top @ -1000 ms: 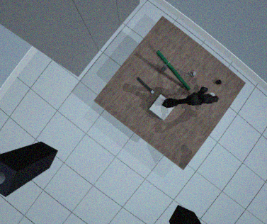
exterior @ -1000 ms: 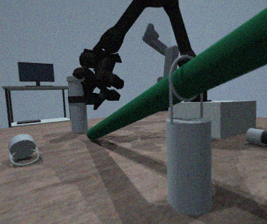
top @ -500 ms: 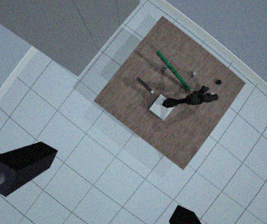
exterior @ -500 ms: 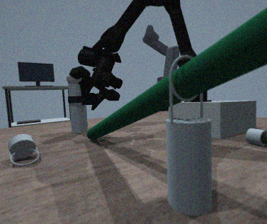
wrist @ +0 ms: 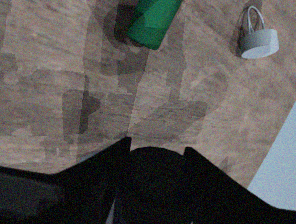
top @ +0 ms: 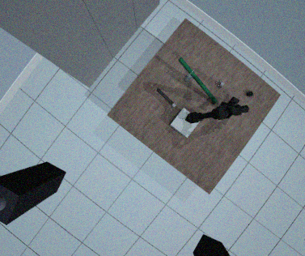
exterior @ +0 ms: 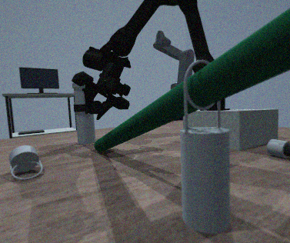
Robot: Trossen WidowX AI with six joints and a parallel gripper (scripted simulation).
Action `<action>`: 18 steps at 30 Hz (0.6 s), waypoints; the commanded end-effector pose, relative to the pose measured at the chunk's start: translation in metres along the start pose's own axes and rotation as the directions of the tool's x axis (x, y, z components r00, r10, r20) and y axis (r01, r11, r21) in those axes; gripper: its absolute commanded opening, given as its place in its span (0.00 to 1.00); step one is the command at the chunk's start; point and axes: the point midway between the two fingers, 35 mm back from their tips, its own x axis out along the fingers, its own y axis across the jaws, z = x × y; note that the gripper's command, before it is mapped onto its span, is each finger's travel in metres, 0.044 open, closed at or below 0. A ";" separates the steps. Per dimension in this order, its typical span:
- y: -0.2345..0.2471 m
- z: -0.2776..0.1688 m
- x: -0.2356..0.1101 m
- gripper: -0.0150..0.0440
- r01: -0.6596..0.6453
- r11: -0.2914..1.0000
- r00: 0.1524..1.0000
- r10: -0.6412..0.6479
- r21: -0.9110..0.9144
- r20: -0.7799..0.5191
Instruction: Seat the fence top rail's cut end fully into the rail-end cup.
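The green rail (top: 198,81) (exterior: 214,77) (wrist: 152,22) slopes down through the wire loop (exterior: 185,115) of the loop cap on the grey line post (exterior: 205,177). Its cut end (exterior: 100,146) rests on the wooden table, beside the big grey post (exterior: 85,127). The dark brace band (exterior: 80,108) sits on the upper part of that post, below the grey post cap (exterior: 82,78). My gripper (exterior: 110,101) (top: 235,104) (wrist: 157,147) is shut on the dark rail-end cup at the band, above the rail's cut end and apart from the rail. The cup is mostly hidden by my fingers.
A spare grey loop cap (exterior: 25,159) (wrist: 257,42) (top: 221,85) lies on the table to the left. The arm's white base block (exterior: 248,127) (top: 183,122) and a grey-and-black tube (exterior: 287,149) (top: 165,97) lie to the right. A small black object (top: 249,93) lies near the table edge.
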 end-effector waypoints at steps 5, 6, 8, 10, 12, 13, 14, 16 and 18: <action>-0.005 0.000 0.004 0.25 0.004 0.998 0.999 -0.002 0.059 -0.038; -0.006 0.000 0.004 0.25 0.004 0.998 0.999 -0.002 0.062 -0.039; -0.007 0.000 0.004 0.25 0.005 0.997 0.999 -0.001 0.074 -0.046; -0.009 -0.001 0.006 0.25 0.006 0.995 0.998 0.000 0.095 -0.058; -0.010 -0.001 0.006 0.25 0.007 0.994 0.998 0.000 0.110 -0.066; -0.010 -0.001 0.006 0.25 0.007 0.994 0.998 0.000 0.112 -0.068; -0.011 -0.001 0.007 0.25 0.008 0.993 0.998 0.000 0.115 -0.069; -0.012 -0.001 0.007 0.25 0.008 0.992 0.997 0.001 0.128 -0.077; -0.014 -0.001 0.008 0.25 0.011 0.989 0.996 0.003 0.150 -0.089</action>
